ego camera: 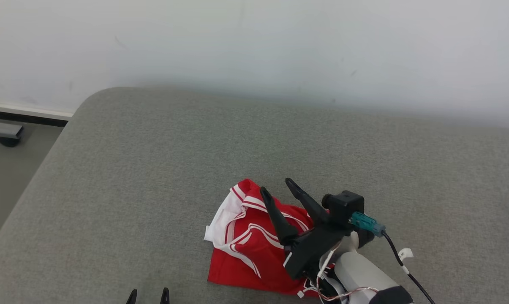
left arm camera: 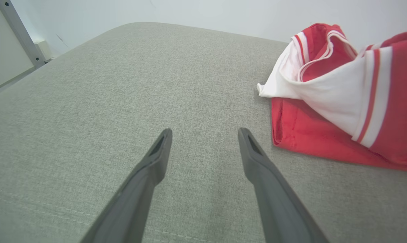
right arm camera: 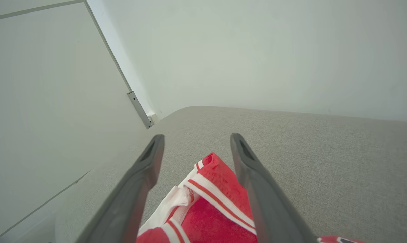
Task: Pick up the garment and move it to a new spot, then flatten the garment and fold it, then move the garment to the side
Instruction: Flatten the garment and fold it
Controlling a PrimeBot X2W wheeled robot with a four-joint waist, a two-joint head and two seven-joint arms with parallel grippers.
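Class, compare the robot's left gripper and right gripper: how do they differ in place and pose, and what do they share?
The right gripper hangs over the red and white garment; the left gripper is off to its side, over bare grey cushion. In the head view the right gripper's fingers slant up and left, while the left gripper's fingertips point straight up at the bottom edge. Both have two dark fingers, open, holding nothing.
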